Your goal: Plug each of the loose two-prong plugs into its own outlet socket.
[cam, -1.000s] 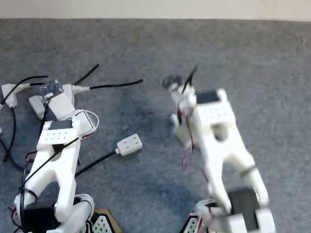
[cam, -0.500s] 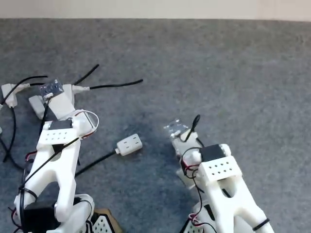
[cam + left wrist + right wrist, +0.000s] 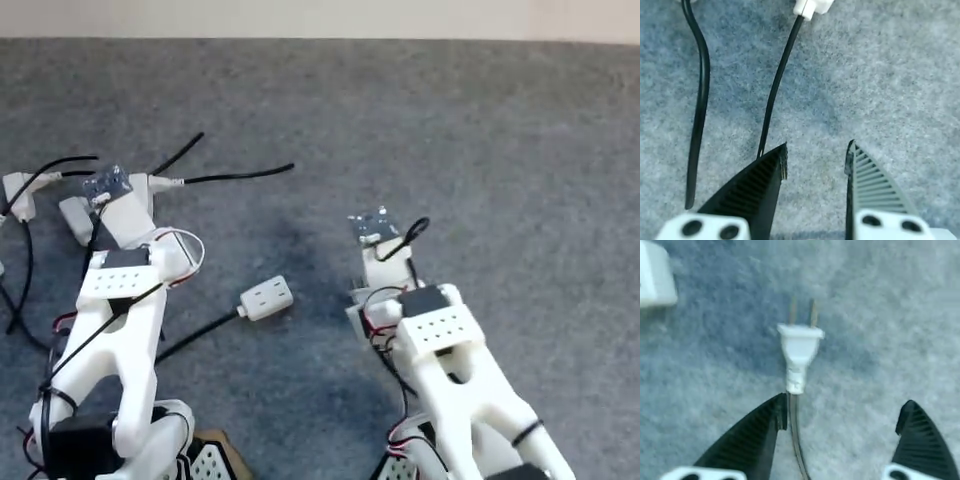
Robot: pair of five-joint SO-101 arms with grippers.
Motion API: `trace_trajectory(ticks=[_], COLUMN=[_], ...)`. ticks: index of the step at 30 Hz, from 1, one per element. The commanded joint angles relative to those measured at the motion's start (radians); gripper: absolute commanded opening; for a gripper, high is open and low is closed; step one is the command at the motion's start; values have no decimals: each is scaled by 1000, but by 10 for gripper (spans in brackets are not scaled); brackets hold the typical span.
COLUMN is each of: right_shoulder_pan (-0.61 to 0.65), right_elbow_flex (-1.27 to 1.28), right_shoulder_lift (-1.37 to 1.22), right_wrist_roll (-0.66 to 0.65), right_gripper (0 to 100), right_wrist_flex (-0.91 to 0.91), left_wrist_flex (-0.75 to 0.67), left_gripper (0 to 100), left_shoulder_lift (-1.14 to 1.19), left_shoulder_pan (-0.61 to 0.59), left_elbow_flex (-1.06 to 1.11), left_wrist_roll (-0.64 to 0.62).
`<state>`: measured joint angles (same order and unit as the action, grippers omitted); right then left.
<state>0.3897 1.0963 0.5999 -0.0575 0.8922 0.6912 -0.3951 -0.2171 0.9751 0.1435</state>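
Looks well under way, with the plug (image 3: 799, 347) lying loose on the carpet (image 3: 500, 150) near the outlet (image 3: 266, 297), unplugged, under the right gripper (image 3: 845, 402), jaws wide apart, and the left gripper (image 3: 817, 147) likewise spread, empty, over a cord (image 3: 777, 85).

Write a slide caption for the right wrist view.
Open right gripper poised over a white two-prong plug lying on grey carpet, a white outlet socket nearby.

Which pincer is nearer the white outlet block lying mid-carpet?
Left. The right pincer is open a short way from the outlet block, close enough that the block shows in its wrist view. The left pincer, also open, sits nearer, over the black cords.
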Motion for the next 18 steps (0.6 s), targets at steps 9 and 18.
trace_trajectory(ticks=[9,18], right_shoulder_pan=[102,111], right_elbow_flex=[-47,-47], right_shoulder_lift=[-134,-271], right_wrist_roll=[178,193], right_gripper=[222,123], right_wrist_flex=[-168,-229], left_wrist_flex=[-17,-15], left_gripper=[203,203], left_shoulder_lift=[-33,-33], left_shoulder_pan=[25,25], left_elbow_flex=[-2,-2], left_wrist_roll=[-9,-9])
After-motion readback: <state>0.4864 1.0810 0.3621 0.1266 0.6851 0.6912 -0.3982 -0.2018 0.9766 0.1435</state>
